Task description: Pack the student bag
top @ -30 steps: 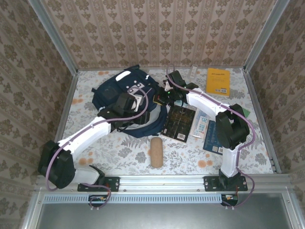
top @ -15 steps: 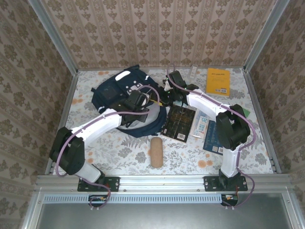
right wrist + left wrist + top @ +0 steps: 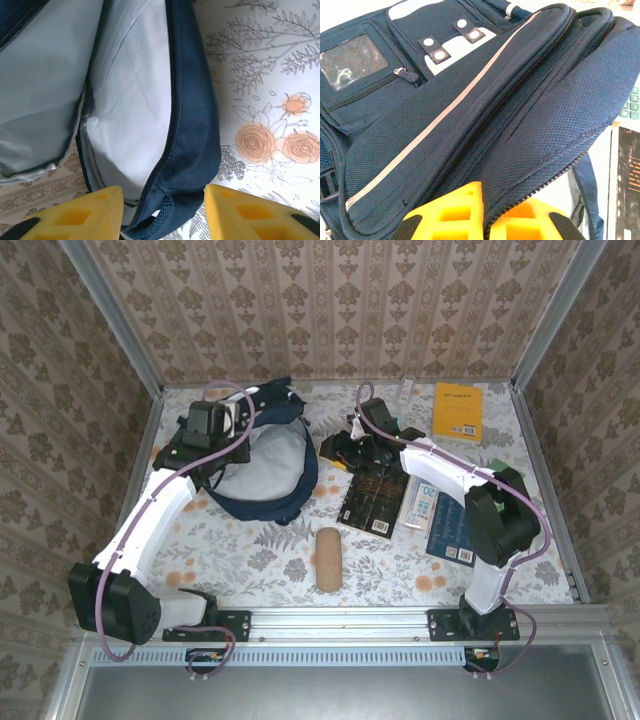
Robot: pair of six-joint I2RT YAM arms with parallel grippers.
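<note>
The student bag, navy-blue with a light grey lining, lies open at the back left of the table. My left gripper is shut on the bag's zipped front flap and holds it up and back, so the lining shows. In the left wrist view the yellow fingertips pinch the flap's zipper edge. My right gripper stands open at the bag's right rim. In the right wrist view that navy rim and its zipper run between the two spread fingers without being clamped.
Right of the bag lie a black book, a calculator and a blue book. A yellow book sits at the back right. A tan cylindrical case lies near the front middle. Patterned walls enclose the table.
The left gripper has shut on the bag's flap and swung it back to the left, opening the bag wide. The right gripper has let go of the rim and opened.
</note>
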